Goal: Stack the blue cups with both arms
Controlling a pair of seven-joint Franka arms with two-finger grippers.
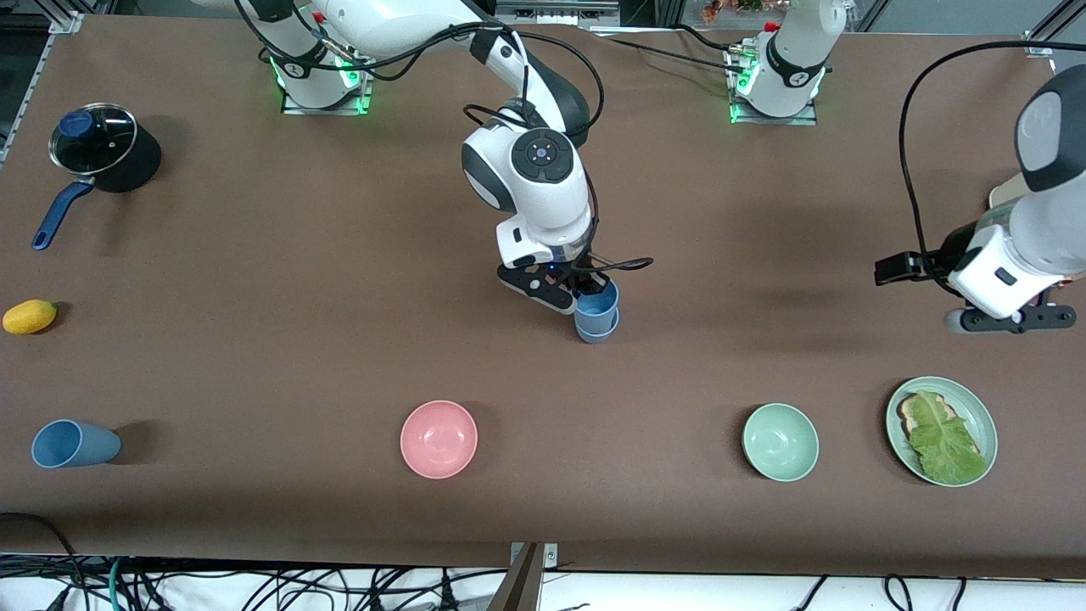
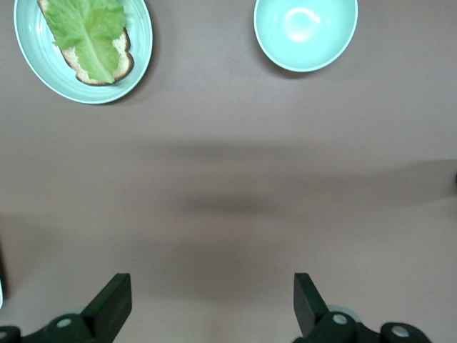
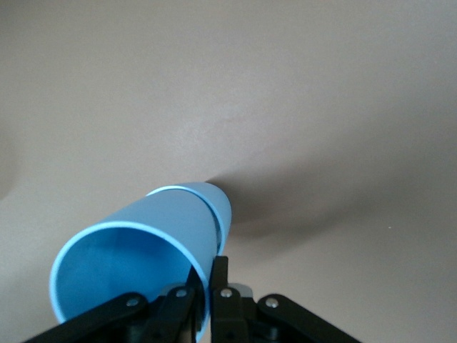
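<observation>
My right gripper (image 1: 585, 293) is shut on the rim of a medium blue cup (image 1: 599, 302), one finger inside and one outside. That cup sits nested in a second blue cup (image 1: 596, 329) at the middle of the table. The right wrist view shows the held cup (image 3: 136, 264), the outer cup's rim (image 3: 218, 200) and my right gripper (image 3: 207, 275). A duller grey-blue cup (image 1: 75, 444) stands upright at the right arm's end, near the front camera. My left gripper (image 1: 1010, 327) is open and empty over bare table at the left arm's end; it also shows in its own wrist view (image 2: 212, 304).
A pink bowl (image 1: 439, 439), a pale green bowl (image 1: 780, 441) (image 2: 305, 32) and a green plate (image 1: 984, 424) (image 2: 139, 57) with bread and lettuce stand nearer the front camera. A lidded black pot (image 1: 97, 144) and a yellow fruit (image 1: 30, 316) lie at the right arm's end.
</observation>
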